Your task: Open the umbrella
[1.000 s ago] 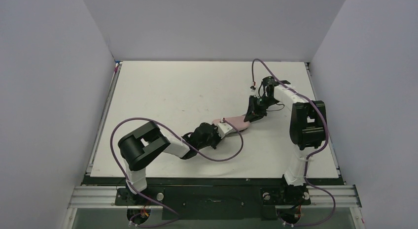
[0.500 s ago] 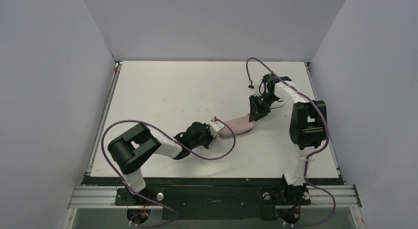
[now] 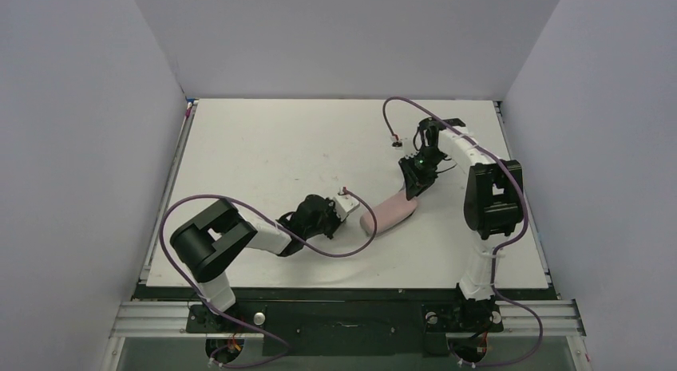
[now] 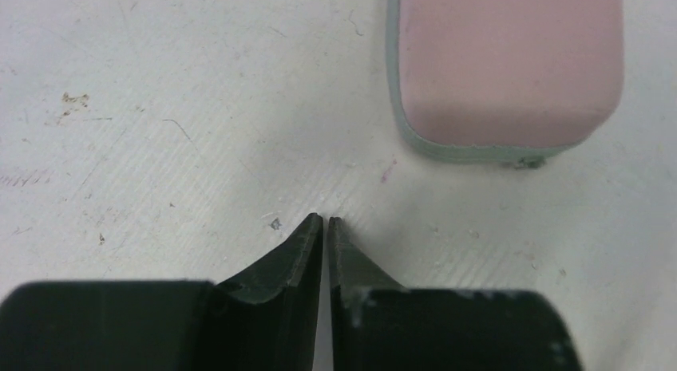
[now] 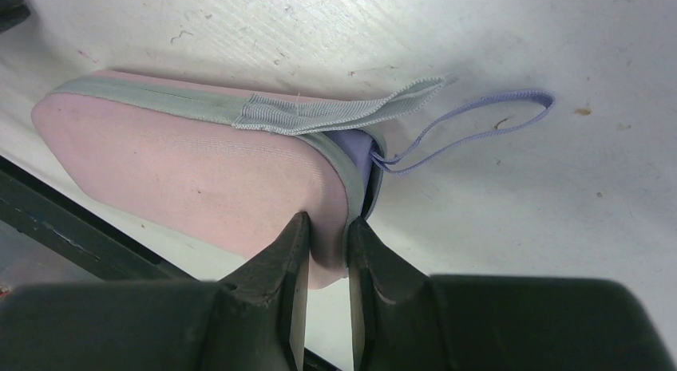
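- Currently, walls [image 3: 80, 148] close the table [image 3: 263, 148] at 9, 12 and 3 o'clock; we see the case [image 3: 389, 213] well apart from every table edge.
- Tabletop is white, scuffed and scratched.
- Pink case has a grey zip edge and lies on a line from 8 to 2 o'clock in the top view.
- Umbrella [image 5: 357, 151] sits inside the case; only its lavender end shows at the 2 o'clock mouth, with its strap [image 5: 479, 120] looped out on the table.
- Right gripper [image 5: 327, 219] is clamped on the case's lip at that mouth, just beside the umbrella end.
- Left gripper [image 4: 326, 221] has its jaws together, holding nothing, tips at the tabletop; the case's other end lies near, at 3 o'clock.
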{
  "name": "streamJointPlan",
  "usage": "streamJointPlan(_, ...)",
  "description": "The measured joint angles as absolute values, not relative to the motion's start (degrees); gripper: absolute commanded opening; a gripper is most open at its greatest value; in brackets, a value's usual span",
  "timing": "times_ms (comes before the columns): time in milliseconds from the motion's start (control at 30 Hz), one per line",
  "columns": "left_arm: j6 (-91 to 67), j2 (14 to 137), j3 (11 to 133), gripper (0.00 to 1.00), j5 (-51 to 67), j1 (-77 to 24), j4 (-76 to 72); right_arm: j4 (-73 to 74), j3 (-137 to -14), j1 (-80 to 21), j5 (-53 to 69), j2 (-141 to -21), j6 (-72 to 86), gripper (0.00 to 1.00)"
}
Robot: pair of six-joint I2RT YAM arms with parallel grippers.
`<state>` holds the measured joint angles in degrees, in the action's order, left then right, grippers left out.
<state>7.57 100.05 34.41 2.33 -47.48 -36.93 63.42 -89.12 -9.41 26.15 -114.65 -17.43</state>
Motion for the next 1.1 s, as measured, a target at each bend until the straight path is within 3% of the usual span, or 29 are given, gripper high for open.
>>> streamJointPlan(33, 7.73, 99.79, 34.26, 0.24, 3.25, -47.44, -36.75, 63.81, -89.65, -9.65, 25.91, -114.89, -17.63, 0.0)
streamJointPlan(100, 8.08, 98.52, 33.01, 0.35, 4.84, -47.66, -36.4, 64.18, -90.28, -9.8, 25.71, -115.37, -17.54, 0.0)
streamJointPlan(200, 7.25, 95.44, 30.44, 0.43, 6.28, -49.25, -35.05, 64.71, -91.02, -9.72, 25.91, -116.18, -16.93, 0.0)
streamJointPlan(633, 0.93, 100.09, 33.5, 0.47, 3.57, -55.44, -38.54, 63.0, -88.42, -8.73, 27.73, -115.61, -8.51, 0.0)
streamJointPlan(733, 0.08, 102.04, 35.0, 0.43, 2.63, -55.57, -39.86, 62.11, -87.22, -8.69, 27.99, -114.87, -6.61, 0.0)
streamJointPlan(800, -0.49, 102.65, 35.51, 0.33, 1.65, -55.64, -40.21, 61.39, -86.46, -8.64, 27.92, -114.32, -6.0, 0.0)
streamJointPlan(900, -1.08, 103.13, 35.75, 0.08, 0.47, -55.64, -40.77, 60.51, -85.56, -8.54, 27.53, -113.58, -5.93, 0.0)
streamJointPlan(967, -0.84, 103.33, 35.79, 0.0, 0.32, -55.79, -41.21, 60.05, -85.19, -8.4, 27.31, -113.23, -6.22, 0.0)
streamJointPlan(1100, 0.84, 103.37, 35.77, 0.0, 0.08, -55.92, -41.5, 59.81, -85.14, -8.34, 27.16, -113.12, -7.97, 0.0)
